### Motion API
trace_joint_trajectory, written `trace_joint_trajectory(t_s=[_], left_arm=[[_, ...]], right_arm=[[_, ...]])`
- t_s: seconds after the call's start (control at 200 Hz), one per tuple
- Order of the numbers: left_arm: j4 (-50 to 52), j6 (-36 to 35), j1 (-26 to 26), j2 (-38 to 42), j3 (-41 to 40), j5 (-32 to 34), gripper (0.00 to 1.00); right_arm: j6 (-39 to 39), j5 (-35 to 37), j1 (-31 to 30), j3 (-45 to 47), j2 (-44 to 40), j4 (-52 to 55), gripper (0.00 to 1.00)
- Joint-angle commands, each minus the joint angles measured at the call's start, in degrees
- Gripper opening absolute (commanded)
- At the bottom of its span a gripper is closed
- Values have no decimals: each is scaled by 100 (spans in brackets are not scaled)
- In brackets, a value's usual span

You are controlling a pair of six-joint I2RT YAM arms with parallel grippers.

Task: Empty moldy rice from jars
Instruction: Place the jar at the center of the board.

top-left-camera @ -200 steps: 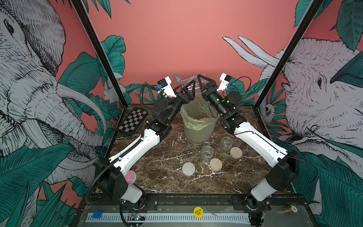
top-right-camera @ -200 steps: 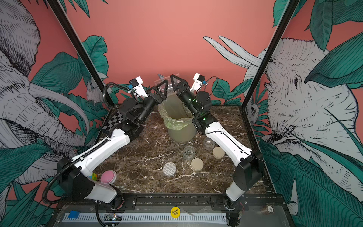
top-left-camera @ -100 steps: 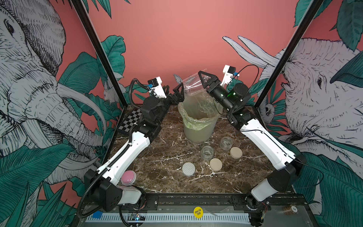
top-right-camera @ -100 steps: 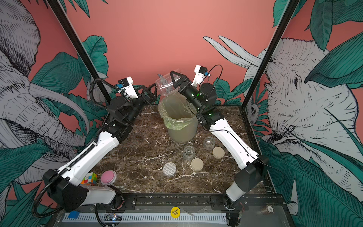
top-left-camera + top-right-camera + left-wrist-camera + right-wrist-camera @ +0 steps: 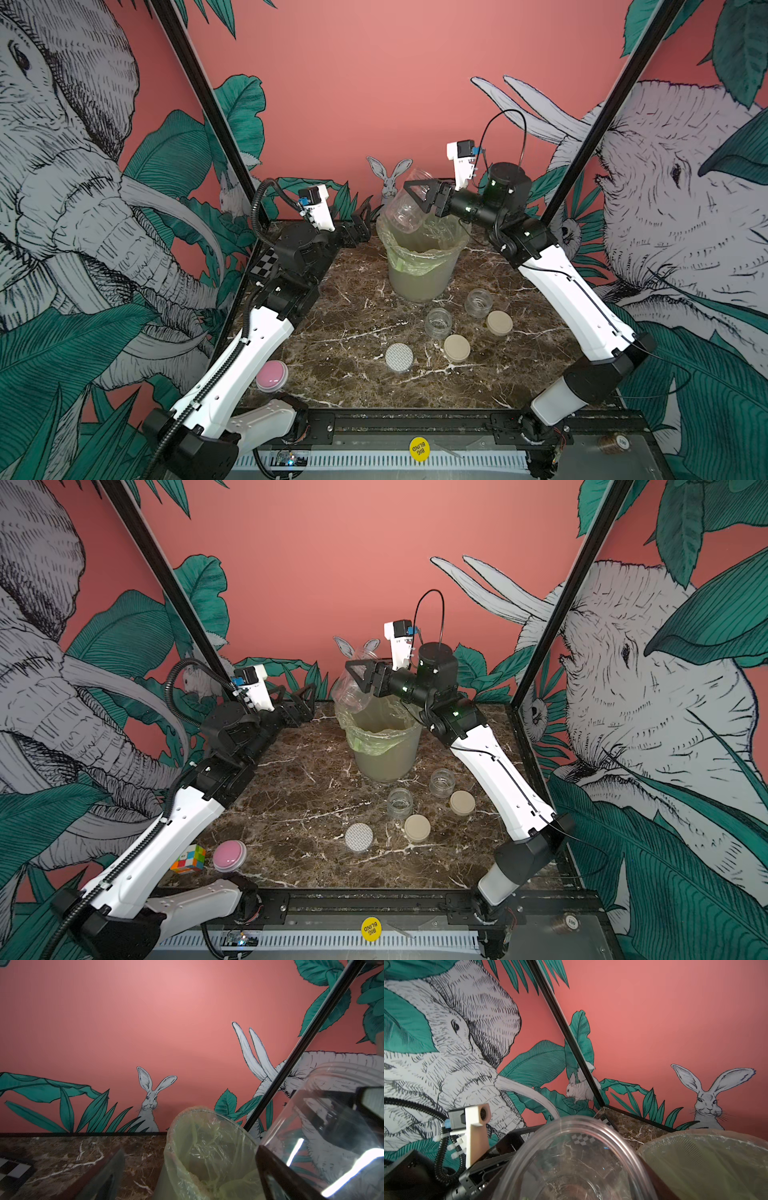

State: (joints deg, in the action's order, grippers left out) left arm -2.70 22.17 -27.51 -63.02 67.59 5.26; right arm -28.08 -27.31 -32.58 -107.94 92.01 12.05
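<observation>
Quick rundown of what you can and can't read here. The marble table has its near left corner covered by your left arm. The bin stands at the back middle with a green-tinted bag folded over its rim. A beige mass shows through its cloudy wall. Only the left wrist view gives you actual grains of moldy rice, low in the bag and cut off by the frame edge.

Your right arm rises from the near right corner with the wrist bent across toward the bin. The right hand is clamped on the tall jar, which is held tilted above the left side of the bin's rim. One finger is plain to see, the other sits behind the clear wall. The jar looks see-through all the way.

Your left arm stretches along the left edge. The left hand is spread wide and empty, beside the bin and lower than the jar.

Two squat jars stand open in front of the bin, and their insides are too small to judge. Beige lids lie flat next to them, and a dotted lid lies a bit further left. A pink button peeks out by the left arm. The puzzle cube shows in only a top view.
</observation>
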Motion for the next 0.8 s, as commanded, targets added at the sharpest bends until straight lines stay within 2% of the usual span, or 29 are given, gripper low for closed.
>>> trace_joint_trajectory(t_s=[0.0, 0.275, 0.375, 0.51, 0.795], left_arm=[[679, -190, 59, 331, -223, 178, 100], [1403, -111, 173, 1079, -951, 566, 100], [1679, -108, 193, 1372, -1141, 702, 99], [2147, -60, 211, 1741, -1294, 1030, 100], [2661, 333, 211, 2451, -1844, 1092, 99]], right_arm=[[758, -561, 19, -96, 42, 498, 36], [2152, -1551, -62, -371, 129, 1708, 37], [2626, -1646, -190, -402, 125, 2073, 39], [3224, -1558, -424, -241, 19, 2270, 39], [3929, -541, -1043, 625, -460, 1994, 40]])
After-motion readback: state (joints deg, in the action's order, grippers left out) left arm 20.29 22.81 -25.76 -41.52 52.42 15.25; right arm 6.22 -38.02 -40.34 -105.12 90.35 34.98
